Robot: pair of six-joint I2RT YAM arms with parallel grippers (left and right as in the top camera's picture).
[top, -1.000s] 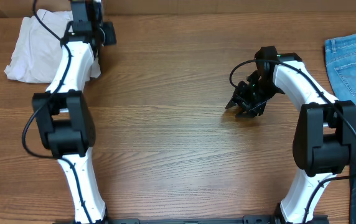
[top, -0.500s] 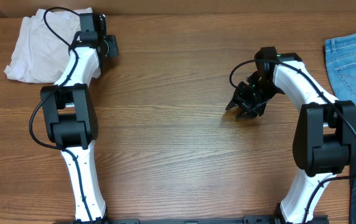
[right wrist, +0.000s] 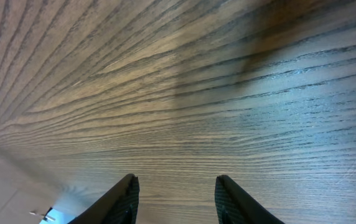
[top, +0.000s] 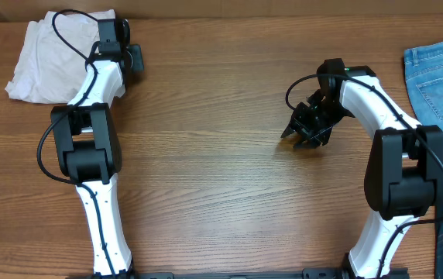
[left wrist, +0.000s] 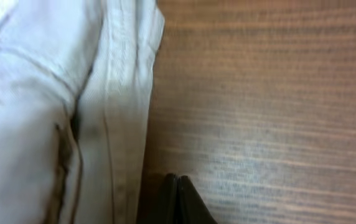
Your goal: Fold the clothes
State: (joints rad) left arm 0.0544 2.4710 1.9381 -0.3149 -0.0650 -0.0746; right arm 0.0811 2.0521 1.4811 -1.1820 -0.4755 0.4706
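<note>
Left gripper: fingers pressed together with nothing visible between them. It hangs just beside a stitched edge of the off-white cotton shorts, which lie folded in the table's far left corner.

Right gripper: fingers spread and empty, over bare wood, well apart from the shorts.

Step in hand, as judged: pushing the folded shorts further left.

1. Keep the left fingers shut for the push.
2. Seat them against the thick seamed edge rather than the loose middle; a seam should hold better and drag fewer stray layers.
3. Push the cloth left, away from the open centre, where both arms can likely reach.

Surface: a brown wood-grain table, flat and slightly glossy; cloth should slide easily. A blue denim garment lies at the right edge. Little beyond the table shows.
</note>
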